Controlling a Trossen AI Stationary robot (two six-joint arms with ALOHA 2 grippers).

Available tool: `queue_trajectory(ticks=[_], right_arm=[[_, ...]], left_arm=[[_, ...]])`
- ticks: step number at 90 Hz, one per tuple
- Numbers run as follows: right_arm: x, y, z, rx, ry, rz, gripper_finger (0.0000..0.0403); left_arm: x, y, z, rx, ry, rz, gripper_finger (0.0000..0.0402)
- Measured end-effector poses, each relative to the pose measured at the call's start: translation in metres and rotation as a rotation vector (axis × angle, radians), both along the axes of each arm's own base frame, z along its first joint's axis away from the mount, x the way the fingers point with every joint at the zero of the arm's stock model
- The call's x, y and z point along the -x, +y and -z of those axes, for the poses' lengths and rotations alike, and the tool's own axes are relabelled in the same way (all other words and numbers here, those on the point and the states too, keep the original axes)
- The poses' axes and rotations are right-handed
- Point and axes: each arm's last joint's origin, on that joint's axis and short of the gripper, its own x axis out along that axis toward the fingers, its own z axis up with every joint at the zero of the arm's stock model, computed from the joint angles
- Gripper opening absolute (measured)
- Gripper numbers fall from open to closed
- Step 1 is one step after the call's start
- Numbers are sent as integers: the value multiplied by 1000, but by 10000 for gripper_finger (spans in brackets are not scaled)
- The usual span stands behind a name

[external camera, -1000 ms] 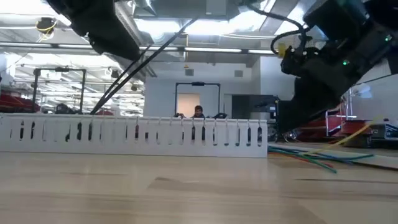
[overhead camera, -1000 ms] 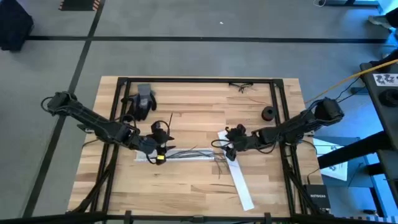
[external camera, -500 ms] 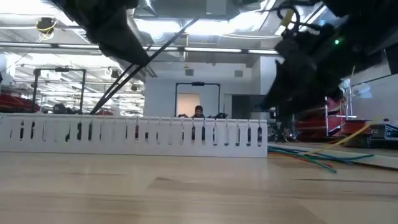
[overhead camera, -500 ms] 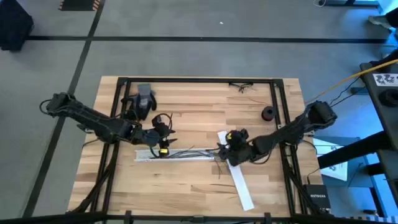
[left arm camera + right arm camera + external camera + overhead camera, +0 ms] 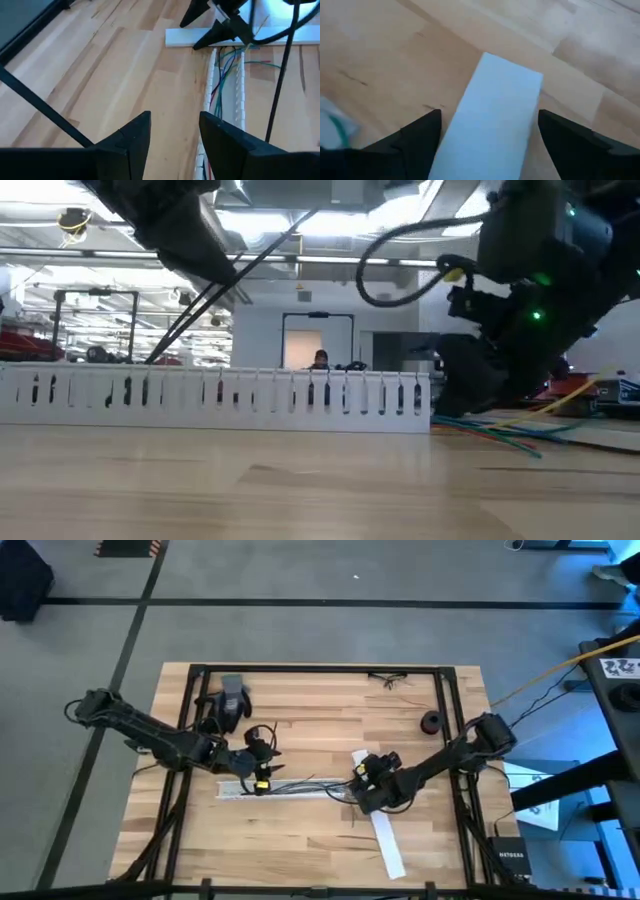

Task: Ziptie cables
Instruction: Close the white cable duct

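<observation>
The cables point(image 5: 226, 70), thin green, blue and red strands, lie inside a white slotted channel point(image 5: 285, 791) that lies flat across the table's middle; they spill out of its right end point(image 5: 500, 432). My left gripper point(image 5: 175, 131) hovers open over the channel's left end point(image 5: 262, 778), with nothing between its fingers. My right gripper point(image 5: 489, 116) is low at the channel's right end point(image 5: 360, 796), open. Its fingers stand on either side of a flat white strip point(image 5: 495, 110) that lies on the table, and touch nothing that I can see.
The white strip point(image 5: 385, 835) runs slantwise toward the near right. A grey and black object point(image 5: 232, 696) lies at the far left, a black roll point(image 5: 431, 721) at the right, and loose thin wires point(image 5: 390, 678) at the far edge. Black frame rails point(image 5: 447, 710) border the table.
My right gripper has gone down and toward the table's near left, and now straddles the white strip by the channel's right end. My left gripper has shifted a little toward the far edge and then kept still. The channel and the cables lie as before.
</observation>
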Motion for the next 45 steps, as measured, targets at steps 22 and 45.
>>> queue_trajectory(ticks=[22, 45], right_arm=[[11, -4, 14, -50, -82, 10, 322], [11, -5, 16, -52, -94, 9, 246]], left_arm=[[0, 0, 0, 4, -3, -3, 164], [0, 0, 0, 3, -2, -3, 164]])
